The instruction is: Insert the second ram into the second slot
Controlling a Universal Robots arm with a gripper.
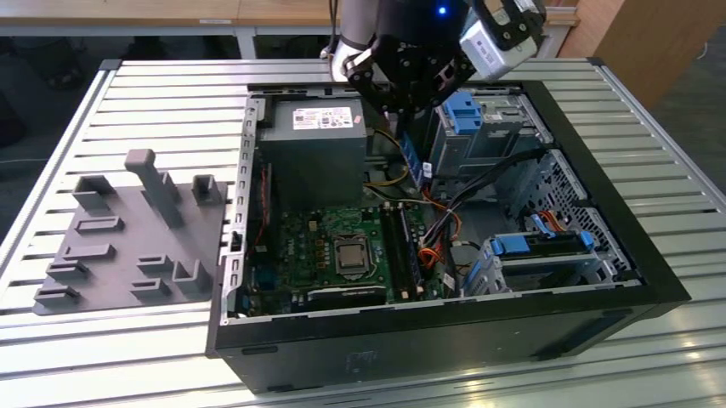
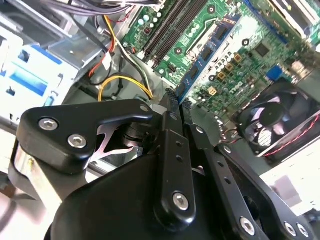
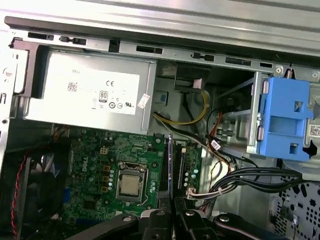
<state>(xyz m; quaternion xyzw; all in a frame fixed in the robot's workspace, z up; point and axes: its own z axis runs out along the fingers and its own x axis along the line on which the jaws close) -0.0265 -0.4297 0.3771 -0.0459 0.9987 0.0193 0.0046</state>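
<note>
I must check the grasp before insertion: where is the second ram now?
In the first wrist view the second ram is held edge-on in the gripper, over the motherboard, between the grey power supply and the blue drive bracket.

The arm (image 1: 365,30) came down from above with its wrist turned so that the black claw (image 1: 406,102) pointed straight downward. In both wrist views its two fingers (image 3: 161,220) stood drawn close together, side links folded in, pinching the second ram (image 3: 170,165) edge-on between the tips.
</note>
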